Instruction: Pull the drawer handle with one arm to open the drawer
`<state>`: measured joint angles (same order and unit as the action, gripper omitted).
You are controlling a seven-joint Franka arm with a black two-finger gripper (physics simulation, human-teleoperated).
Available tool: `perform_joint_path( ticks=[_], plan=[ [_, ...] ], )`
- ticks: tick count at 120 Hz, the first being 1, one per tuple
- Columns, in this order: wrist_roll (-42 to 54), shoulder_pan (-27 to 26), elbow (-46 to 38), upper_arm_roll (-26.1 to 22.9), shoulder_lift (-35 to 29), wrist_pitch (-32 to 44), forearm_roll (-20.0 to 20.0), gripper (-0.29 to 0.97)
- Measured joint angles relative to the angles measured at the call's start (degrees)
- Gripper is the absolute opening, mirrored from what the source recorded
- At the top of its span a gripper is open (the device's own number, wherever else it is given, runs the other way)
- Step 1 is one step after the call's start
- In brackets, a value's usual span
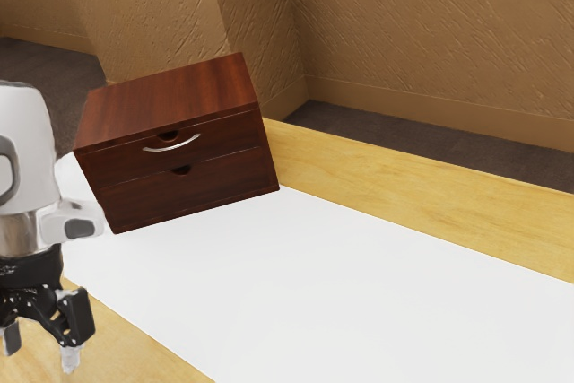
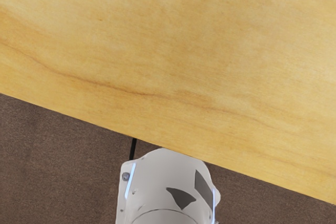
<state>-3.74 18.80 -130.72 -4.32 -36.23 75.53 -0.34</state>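
A dark red-brown wooden cabinet [image 1: 170,145] with two drawers stands at the back left of the white mat in the exterior view. Its top drawer [image 1: 211,141] carries a curved silver handle [image 1: 170,144] and sits flush with the cabinet front. The lower drawer [image 1: 193,190] shows only a small notch at its top edge. My gripper [image 1: 40,352] hangs at the exterior view's lower left, well below and in front of the cabinet. It points down over the wooden table, open, with nothing between its fingers.
A white mat [image 1: 341,284] covers most of the light wooden table [image 2: 173,51]. In the wrist view the table's edge, brown carpet [image 2: 47,166] and the arm's white base [image 2: 168,192] lie beneath my hand. Textured brown walls stand behind.
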Motion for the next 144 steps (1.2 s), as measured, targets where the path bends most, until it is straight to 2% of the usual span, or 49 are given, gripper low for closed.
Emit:
perform_joint_path(
  ticks=[12,26,40,48,54,60,66,74,80,84,94,109,126,144],
  plan=[
    [-0.02,-2.32,-0.27,1.37,-2.91,9.57,-0.65,0.68],
    [-0.49,-6.1,0.09,1.62,-2.59,13.39,-1.92,0.68],
    [0.64,-6.99,17.92,-0.61,13.3,13.5,-2.1,0.68],
    [1.57,-7.14,20.1,-1.53,16.02,13.35,-1.33,0.68],
    [3.11,-7.28,18.01,-1.93,15.85,15.07,-0.05,0.68],
    [5.08,-7.94,15.92,-2.08,14.95,17.63,2.15,0.68],
    [7.43,-9.66,10.16,-1.41,9.95,22.03,5.3,0.68],
    [11.44,-12.86,3.54,1.64,4.02,29.66,8.65,0.68],
    [14.43,-16.79,1.89,4.67,2.44,35.16,13.41,0.68],
    [16.37,-20.62,1.43,8.52,2.12,38.52,16.46,0.68],
    [20.96,-25.89,1.24,15.86,4.0,45.74,21.48,0.68],
    [27.49,-26.46,1.04,21.63,9.86,55.11,26.11,0.67],
    [33.55,-26.39,1.93,24.19,14.15,62.99,30.15,0.67],
    [38.65,-26.73,5.55,27.11,18.37,67.65,31.81,0.67]
  ],
)
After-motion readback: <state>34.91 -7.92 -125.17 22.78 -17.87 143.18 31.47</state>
